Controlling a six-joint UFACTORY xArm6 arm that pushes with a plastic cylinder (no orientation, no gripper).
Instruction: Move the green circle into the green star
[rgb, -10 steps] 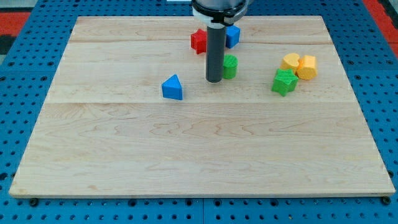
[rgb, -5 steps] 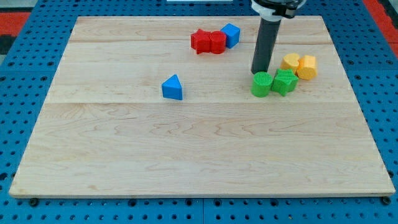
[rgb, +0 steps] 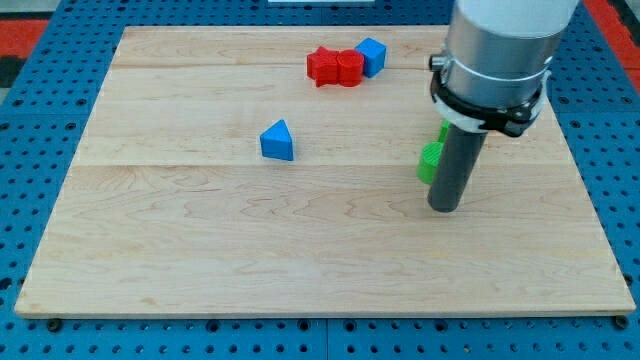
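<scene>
Green circle (rgb: 429, 162) peeks out at right of centre, touching the left side of your rod just above my tip (rgb: 445, 208). You have no pincer. Your arm hides the green star; only a sliver shows.

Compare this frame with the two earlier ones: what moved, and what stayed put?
My tip swung from the board's middle top toward the view's right, then down to the view's bottom of the green blocks. The green circle slid right to the green star, now mostly hidden behind the arm, as are the yellow blocks. The blue triangle, red blocks and blue cube stayed.
</scene>
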